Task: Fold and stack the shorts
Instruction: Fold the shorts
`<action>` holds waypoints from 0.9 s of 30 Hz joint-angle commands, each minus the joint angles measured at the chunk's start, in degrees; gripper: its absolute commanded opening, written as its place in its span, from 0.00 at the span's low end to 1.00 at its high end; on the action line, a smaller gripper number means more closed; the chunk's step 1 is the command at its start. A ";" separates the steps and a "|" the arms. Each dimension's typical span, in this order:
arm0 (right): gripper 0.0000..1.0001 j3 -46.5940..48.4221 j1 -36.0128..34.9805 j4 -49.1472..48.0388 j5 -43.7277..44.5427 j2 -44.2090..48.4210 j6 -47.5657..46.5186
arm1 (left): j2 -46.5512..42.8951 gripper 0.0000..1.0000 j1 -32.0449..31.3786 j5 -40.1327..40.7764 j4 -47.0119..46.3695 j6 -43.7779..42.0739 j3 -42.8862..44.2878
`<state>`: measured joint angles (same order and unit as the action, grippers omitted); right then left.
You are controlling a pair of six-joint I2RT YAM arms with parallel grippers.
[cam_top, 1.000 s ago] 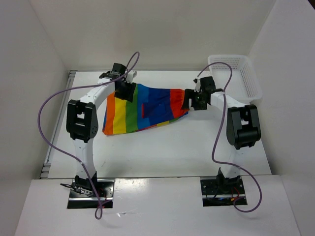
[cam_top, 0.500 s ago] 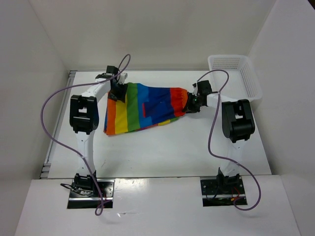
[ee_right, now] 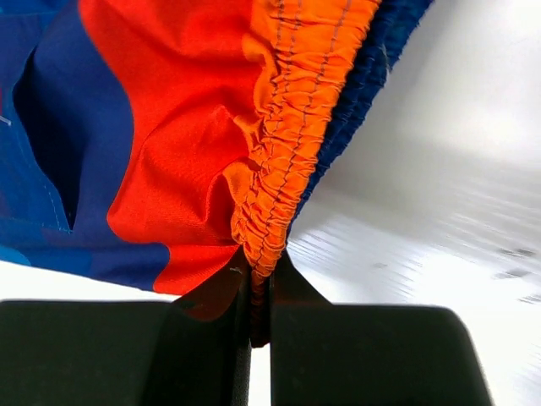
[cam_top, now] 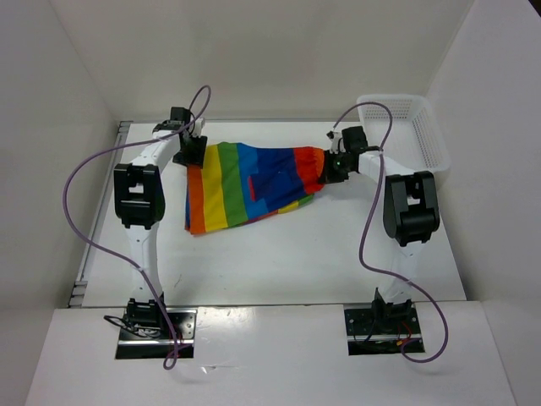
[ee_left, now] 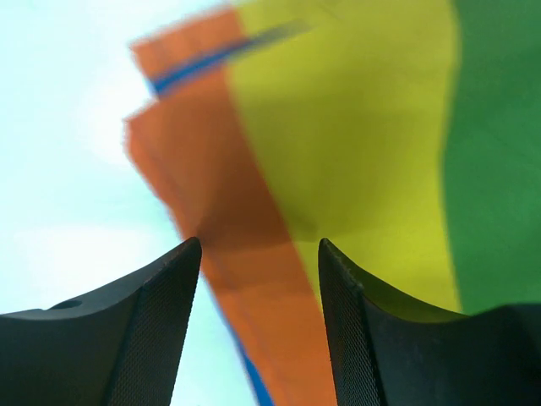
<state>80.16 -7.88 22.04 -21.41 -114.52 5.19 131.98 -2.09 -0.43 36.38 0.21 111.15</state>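
Observation:
The rainbow-striped shorts [cam_top: 254, 182] lie spread on the white table, orange leg hems to the left and waistband to the right. My left gripper [cam_top: 188, 157] hangs over their far left corner. In the left wrist view it [ee_left: 259, 245] stands open, with the orange stripe [ee_left: 245, 254] of the shorts [ee_left: 355, 127] showing in the gap between its fingers. My right gripper [cam_top: 326, 169] is at the right end of the shorts. It [ee_right: 260, 271] is shut on the orange elastic waistband [ee_right: 296, 110], which is pinched between its fingers. Red and blue cloth [ee_right: 127, 127] spreads beyond the waistband.
A white plastic basket [cam_top: 406, 118] stands at the far right corner of the table, just beyond the right arm. White walls close in the table at the left, back and right. Purple cables loop from both arms.
My right gripper has shut on the waistband. The left gripper has moved left and farther back to the shorts' far left corner. The shorts have shifted slightly to the right.

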 commanded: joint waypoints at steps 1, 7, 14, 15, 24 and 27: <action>0.00 2.72 2.51 4.58 0.93 4.83 -8.43 | 2.31 0.65 1.47 1.66 -0.35 -0.21 3.19; 0.00 2.19 2.52 7.31 1.63 7.82 -16.17 | -1.90 0.65 -3.25 -0.70 0.27 -0.21 7.49; 0.00 -0.44 1.99 6.79 3.30 8.35 -18.02 | -0.26 0.65 -14.24 -12.66 2.29 -0.21 15.04; 0.00 -0.97 1.99 6.26 3.30 8.35 -18.02 | 0.90 0.65 -14.87 -13.71 2.90 -0.21 15.67; 0.00 -0.44 1.99 5.73 6.81 9.48 -19.25 | 14.43 0.65 -15.67 -14.20 5.28 -0.21 23.66; 0.00 -0.44 1.99 4.41 9.98 10.98 -19.25 | 17.25 0.65 -15.14 -11.27 5.28 -0.21 26.39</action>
<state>79.44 -5.39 28.53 -15.03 -108.31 -12.78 147.48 -18.55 -14.70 39.24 -0.05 133.95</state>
